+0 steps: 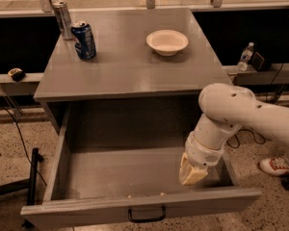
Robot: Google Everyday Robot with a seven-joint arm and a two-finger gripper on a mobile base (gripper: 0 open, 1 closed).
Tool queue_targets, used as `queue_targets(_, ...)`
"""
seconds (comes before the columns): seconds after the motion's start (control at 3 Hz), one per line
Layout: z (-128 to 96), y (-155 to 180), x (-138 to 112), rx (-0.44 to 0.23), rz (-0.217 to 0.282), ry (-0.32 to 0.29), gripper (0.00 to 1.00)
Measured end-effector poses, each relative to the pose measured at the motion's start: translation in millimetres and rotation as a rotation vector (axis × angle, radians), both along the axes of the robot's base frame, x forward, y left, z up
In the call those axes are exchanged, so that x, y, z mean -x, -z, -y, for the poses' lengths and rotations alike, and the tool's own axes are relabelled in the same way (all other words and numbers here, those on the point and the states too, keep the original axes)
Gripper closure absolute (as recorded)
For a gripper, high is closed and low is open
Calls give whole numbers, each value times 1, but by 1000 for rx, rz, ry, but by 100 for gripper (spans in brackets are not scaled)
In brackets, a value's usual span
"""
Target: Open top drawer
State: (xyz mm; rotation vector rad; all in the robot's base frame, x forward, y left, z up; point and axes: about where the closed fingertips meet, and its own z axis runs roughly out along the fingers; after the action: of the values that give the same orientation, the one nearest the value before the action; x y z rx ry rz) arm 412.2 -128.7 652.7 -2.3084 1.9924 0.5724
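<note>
Inside the open top drawer (pixel 135 174) hangs the gripper (pixel 191 173).

My arm (pixel 241 114) is a smooth white shell, bulbous at the joint, with a few small dark dots (screws or holes, I can't tell). It narrows through a ringed white collar to the cream-yellow gripper (pixel 192 171), which sits inside the top drawer (pixel 77 210), right side.

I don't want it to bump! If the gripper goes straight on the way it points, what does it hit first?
Probably the bare floor of the top drawer. The gripper points down inside it, near the right front corner; nothing shows beneath it, though depth is hard to judge.
</note>
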Motion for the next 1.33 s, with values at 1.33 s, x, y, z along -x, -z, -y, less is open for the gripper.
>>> queue_targets(1.33, 12, -53, 13, -98, 183, 13, 100)
